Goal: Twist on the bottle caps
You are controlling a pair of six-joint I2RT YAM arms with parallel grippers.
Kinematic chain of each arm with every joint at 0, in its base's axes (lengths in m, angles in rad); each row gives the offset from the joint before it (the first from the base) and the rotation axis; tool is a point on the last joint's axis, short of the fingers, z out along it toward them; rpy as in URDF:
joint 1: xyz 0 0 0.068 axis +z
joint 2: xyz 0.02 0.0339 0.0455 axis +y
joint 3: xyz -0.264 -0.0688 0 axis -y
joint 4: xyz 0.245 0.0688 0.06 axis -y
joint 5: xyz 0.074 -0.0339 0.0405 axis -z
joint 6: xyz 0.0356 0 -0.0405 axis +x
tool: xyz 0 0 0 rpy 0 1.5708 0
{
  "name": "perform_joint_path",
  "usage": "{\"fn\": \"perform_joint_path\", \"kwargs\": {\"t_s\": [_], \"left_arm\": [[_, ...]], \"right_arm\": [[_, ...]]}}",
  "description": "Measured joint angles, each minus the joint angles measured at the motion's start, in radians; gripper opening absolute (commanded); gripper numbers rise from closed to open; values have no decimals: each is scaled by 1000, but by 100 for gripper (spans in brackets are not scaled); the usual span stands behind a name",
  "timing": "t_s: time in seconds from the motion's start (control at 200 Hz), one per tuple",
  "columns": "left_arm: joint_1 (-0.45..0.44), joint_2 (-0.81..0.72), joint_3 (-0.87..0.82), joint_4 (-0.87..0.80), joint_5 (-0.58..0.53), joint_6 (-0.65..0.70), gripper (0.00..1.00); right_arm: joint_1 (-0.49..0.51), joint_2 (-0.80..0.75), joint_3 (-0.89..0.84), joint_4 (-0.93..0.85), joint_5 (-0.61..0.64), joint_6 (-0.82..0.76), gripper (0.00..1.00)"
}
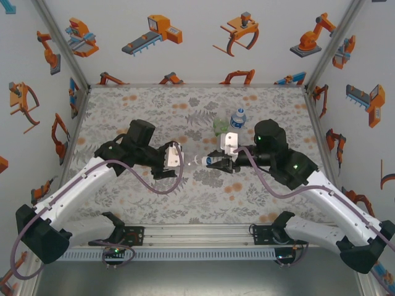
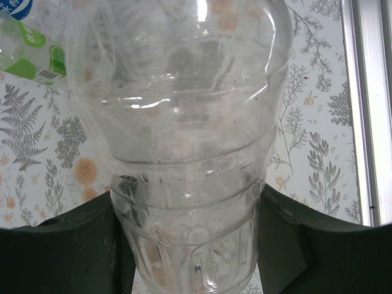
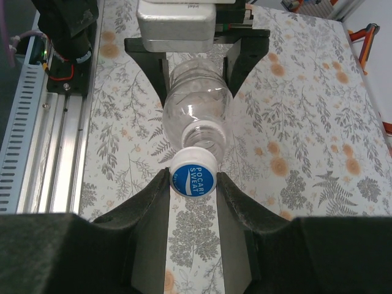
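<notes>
1. Treat the left gripper (image 2: 187, 205) as the vice: about half-open around the lower body of the clear bottle (image 3: 196, 101), held level above the middle of the table (image 1: 123, 117), neck toward the right arm.
2. Do the turning with the right gripper (image 3: 193, 179), pinched narrow on the rim of the bottle cap (image 3: 192, 174), right at the bottle's mouth.
3. Check alignment first. From the right wrist view, looks slightly off the neck's axis, so square the cap before turning. Cannot tell whether the threads have caught.
4. Press lightly along the neck while rolling the wrist. Avoid pushing hard, which would likely buckle the thin plastic or cross-thread the cap.
5. Release, regrip and repeat once the wrist roll runs out.
6. Leave the green-tinted bottle (image 1: 220, 126) and blue-label bottle (image 1: 238, 117), upright near the table's far edge right of centre, for later.
</notes>
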Motion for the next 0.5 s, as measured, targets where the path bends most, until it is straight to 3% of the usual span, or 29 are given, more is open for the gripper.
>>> {"fn": "perform_joint_path", "kwargs": {"t_s": [0.501], "left_arm": [[-5,-3,-11,-14,-11,40,0]], "right_arm": [[0,73,25,-2,-64,-27,0]]}}
